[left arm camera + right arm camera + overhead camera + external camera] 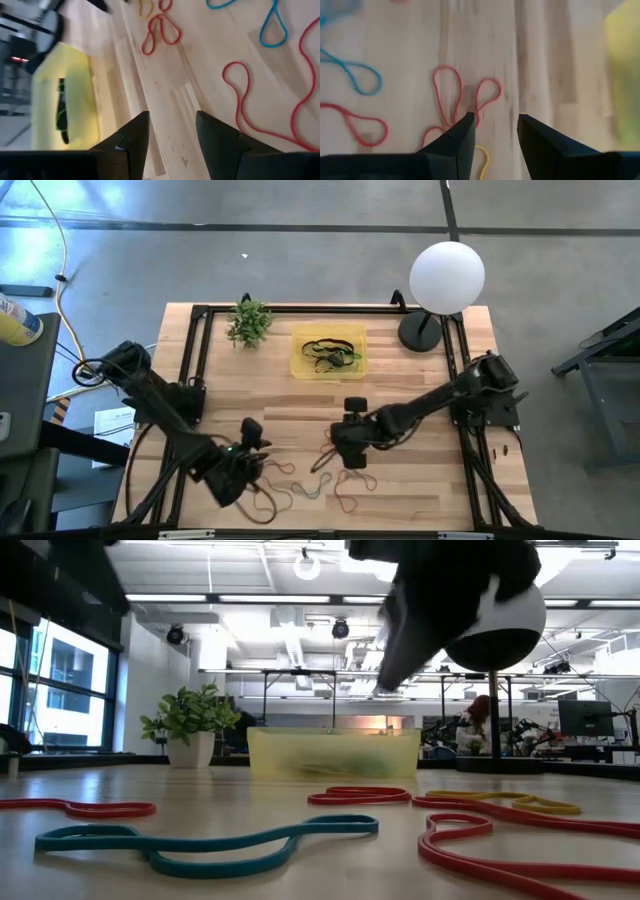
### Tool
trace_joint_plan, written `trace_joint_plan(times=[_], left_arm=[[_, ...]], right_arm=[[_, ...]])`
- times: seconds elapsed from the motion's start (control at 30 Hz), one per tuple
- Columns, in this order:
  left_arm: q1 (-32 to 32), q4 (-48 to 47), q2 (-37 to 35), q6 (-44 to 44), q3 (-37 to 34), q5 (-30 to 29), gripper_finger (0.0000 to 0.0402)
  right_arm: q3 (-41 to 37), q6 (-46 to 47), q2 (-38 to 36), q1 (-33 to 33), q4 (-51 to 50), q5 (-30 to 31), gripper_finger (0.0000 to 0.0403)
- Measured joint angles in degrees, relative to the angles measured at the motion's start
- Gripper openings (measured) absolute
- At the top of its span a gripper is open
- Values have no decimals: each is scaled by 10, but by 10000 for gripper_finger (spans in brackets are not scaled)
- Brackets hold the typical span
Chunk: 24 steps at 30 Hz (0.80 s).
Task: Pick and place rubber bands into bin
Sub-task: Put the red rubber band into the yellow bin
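Observation:
The yellow translucent bin [328, 352] sits at the table's far middle with dark and green bands inside [330, 352]; it also shows in the low view [333, 753]. Several loose rubber bands lie flat near the near edge [320, 480]: red [465, 95], blue [355, 75], yellow [510, 802], teal [200, 838]. My right gripper [495, 130] [352, 442] hangs open above a red band's looped end, off the table. My left gripper [172, 130] [255, 442] is open over bare wood, with red [160, 30] and blue [272, 30] bands beyond it.
A small green plant [249, 323] stands left of the bin. A white globe lamp on a black base [447, 277] stands at the far right corner. Black frame rails [195, 360] run along the table's sides. Bare wood lies between the bin and the bands.

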Motion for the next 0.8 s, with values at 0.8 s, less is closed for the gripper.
trace_joint_plan(times=[0.8], left_arm=[[-63,8,0,-107,-54,-113,145]], right_arm=[[3,27,120,-76,55,-152,138]])
